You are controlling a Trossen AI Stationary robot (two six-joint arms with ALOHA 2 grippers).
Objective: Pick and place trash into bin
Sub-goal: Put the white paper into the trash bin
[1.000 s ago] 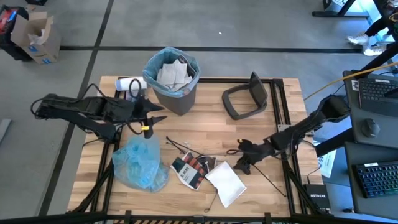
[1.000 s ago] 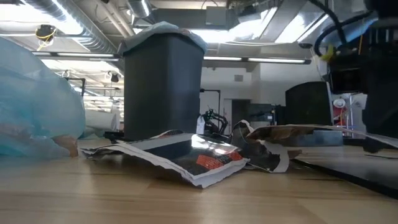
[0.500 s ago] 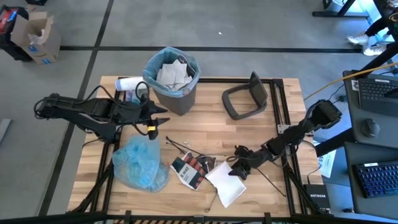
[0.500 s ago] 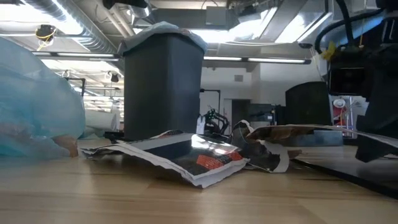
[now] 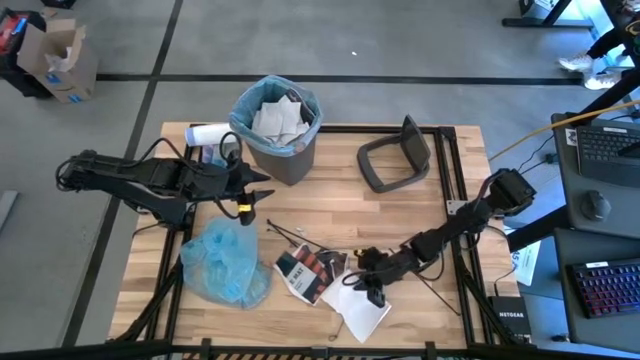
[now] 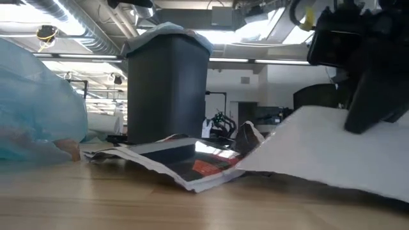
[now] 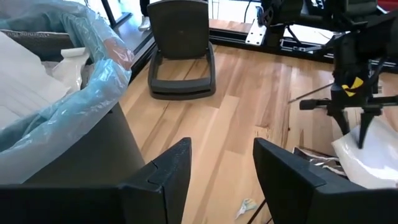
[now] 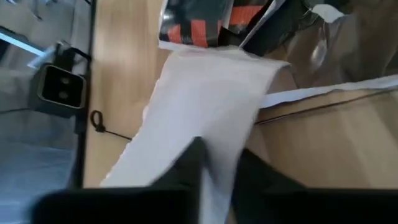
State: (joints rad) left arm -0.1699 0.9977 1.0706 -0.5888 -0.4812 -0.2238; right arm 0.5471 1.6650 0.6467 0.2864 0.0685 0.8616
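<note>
The white mailer [image 5: 358,300] lies on the desk [image 5: 400,215] near its front edge, just beside the red-black-white packet [image 5: 305,273], and the right gripper [image 5: 372,287] has just moved across from beside it and pinched its edge in its jaws, so one corner now tips up off the wood. That looks like the start of the carry to the bin [image 5: 277,128], which stands at the back, already holding white paper. The left gripper [image 5: 255,183] waits near the bin with its jaws spread, and the blue bag [image 5: 225,262], thin dark sticks [image 5: 285,233] and grey lid [image 5: 395,155] sit around, so the right arm may have to lift over them.

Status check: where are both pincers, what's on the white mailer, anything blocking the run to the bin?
Right pincer shut on white mailer, one edge lifted. Left pincer open, empty, beside bin. Printed packet and thin sticks lie between mailer and bin.
</note>
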